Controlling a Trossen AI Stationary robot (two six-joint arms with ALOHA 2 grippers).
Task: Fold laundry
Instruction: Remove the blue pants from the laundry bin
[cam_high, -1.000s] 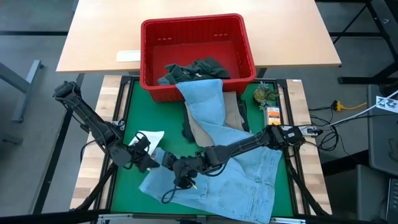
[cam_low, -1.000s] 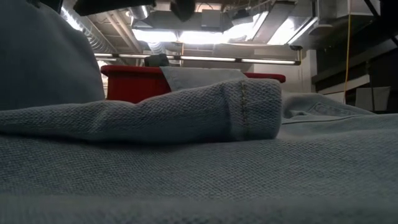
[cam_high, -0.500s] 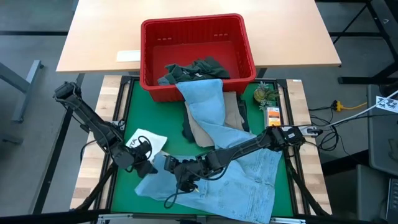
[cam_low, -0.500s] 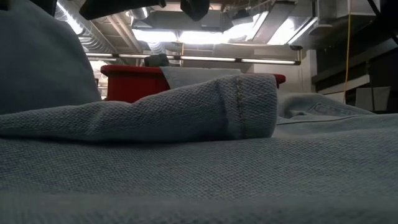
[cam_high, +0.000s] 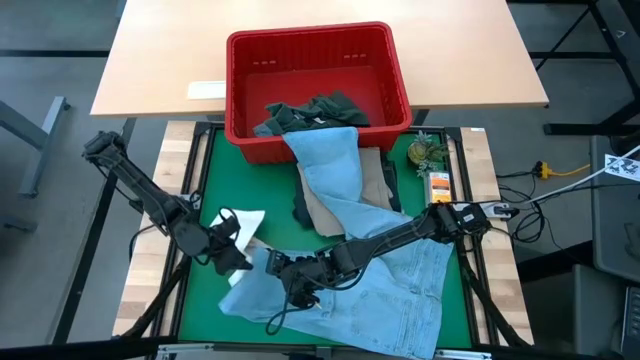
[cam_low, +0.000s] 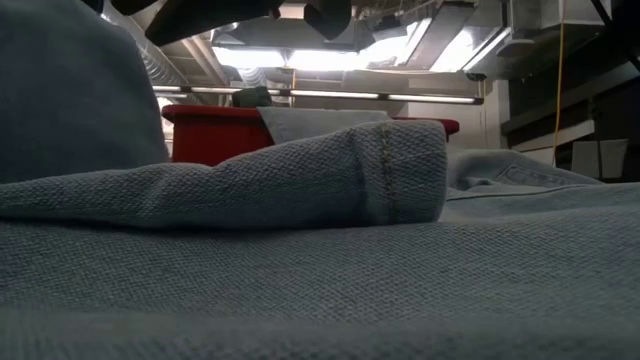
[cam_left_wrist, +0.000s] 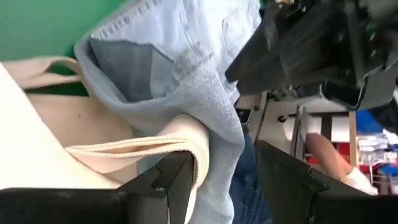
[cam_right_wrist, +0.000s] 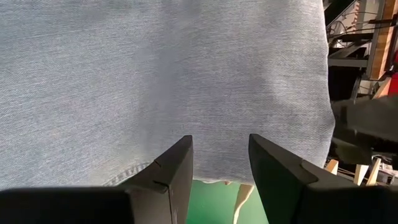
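A light blue denim garment (cam_high: 390, 290) lies spread over the green mat, its far end hanging over the red basket's rim. In the low view a folded hem (cam_low: 390, 180) of it fills the foreground. My left gripper (cam_high: 240, 258) is open at the garment's left corner, beside the white tote bag (cam_high: 243, 222). In its wrist view the garment's edge (cam_left_wrist: 211, 118) and a cream tote strap (cam_left_wrist: 137, 148) run between its fingers. My right gripper (cam_high: 283, 272) stands open just over the garment (cam_right_wrist: 155, 74), near that corner. A beige piece (cam_high: 318, 210) lies under the denim. My left gripper (cam_left_wrist: 217, 186) has the light blue garment's edge and the tote's strap passing between its spread fingers. The strap lies close to one finger (cam_left_wrist: 177, 183). I cannot tell whether either finger touches them.
The red basket (cam_high: 240, 90) at the mat's far edge holds a dark green-grey garment (cam_high: 320, 110). A small plant (cam_high: 428, 152) and an orange packet (cam_high: 438, 183) sit at the far right. A person's arm (cam_left_wrist: 326, 155) shows beyond the table.
My left gripper has drawn back a little toward the table's left and far side, away from the garment's left corner. The garment's corner lies slack on the mat.
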